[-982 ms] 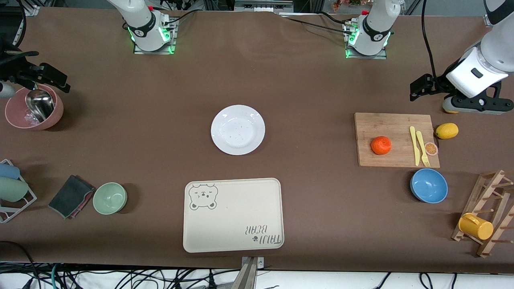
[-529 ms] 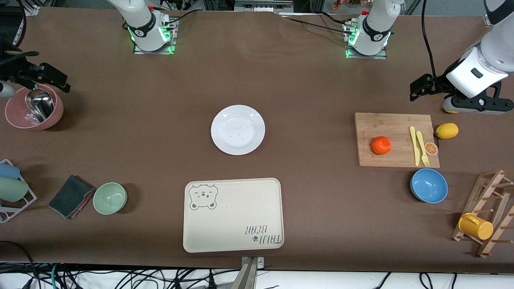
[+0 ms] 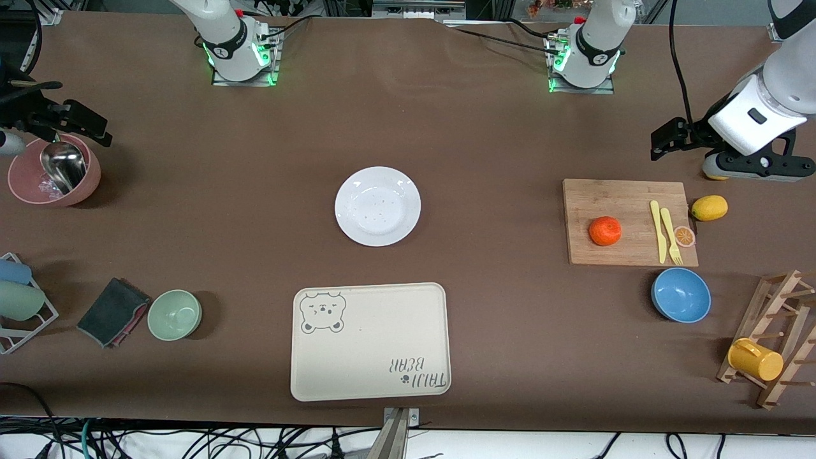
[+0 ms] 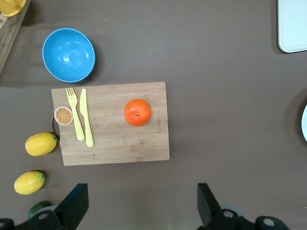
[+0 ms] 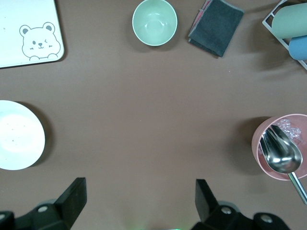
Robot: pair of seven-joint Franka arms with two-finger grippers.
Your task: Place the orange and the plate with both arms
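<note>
The orange (image 3: pixel 605 231) lies on a wooden cutting board (image 3: pixel 628 248) toward the left arm's end of the table, and it also shows in the left wrist view (image 4: pixel 137 112). The white plate (image 3: pixel 377 206) sits bare at the table's middle; the right wrist view shows the plate (image 5: pixel 17 134) too. My left gripper (image 3: pixel 752 167) hangs open and empty (image 4: pixel 142 203) above the table beside the board. My right gripper (image 3: pixel 44 121) hangs open and empty (image 5: pixel 139 199) over the right arm's end, above a pink bowl (image 3: pixel 25 185).
A cream bear tray (image 3: pixel 370 341) lies nearer the camera than the plate. A yellow knife and fork (image 3: pixel 663 231) and an orange slice (image 3: pixel 684 236) are on the board, a lemon (image 3: pixel 709 208) beside it. Blue bowl (image 3: pixel 681 294), green bowl (image 3: pixel 174 314), grey cloth (image 3: pixel 113 311), mug rack (image 3: pixel 774 344).
</note>
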